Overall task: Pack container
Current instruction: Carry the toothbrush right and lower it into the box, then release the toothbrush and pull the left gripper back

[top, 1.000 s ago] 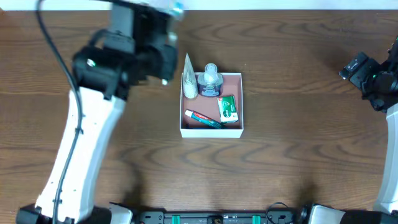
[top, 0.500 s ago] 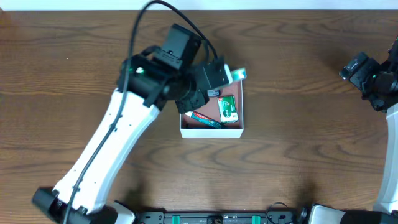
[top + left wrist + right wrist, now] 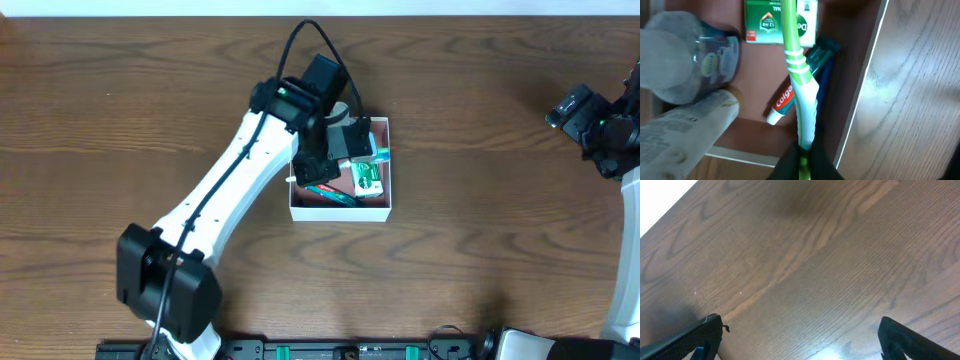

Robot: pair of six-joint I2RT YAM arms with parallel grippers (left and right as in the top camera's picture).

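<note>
The container (image 3: 340, 212) is a shallow white-walled box with a pinkish-brown floor, at mid-table. My left gripper (image 3: 350, 141) hangs over its upper half, shut on a green and white toothbrush (image 3: 801, 85) that points into the box. The left wrist view shows the box's wall (image 3: 867, 75), a green carton (image 3: 765, 22), a red and white toothpaste tube (image 3: 782, 102), a clear bottle (image 3: 695, 55) and a white tube (image 3: 685, 127) inside. The toothbrush hangs above the toothpaste. My right gripper (image 3: 590, 120) is open and empty at the far right, its fingers (image 3: 685, 340) over bare wood.
The dark wooden table (image 3: 480, 250) surrounds the box. The left arm's white link (image 3: 220, 200) slants from the front left across to the box. The table's far edge runs along the top of the overhead view.
My left arm swung from left of the box to over it, carrying the toothbrush, which now points into the box. The right arm has not moved.
</note>
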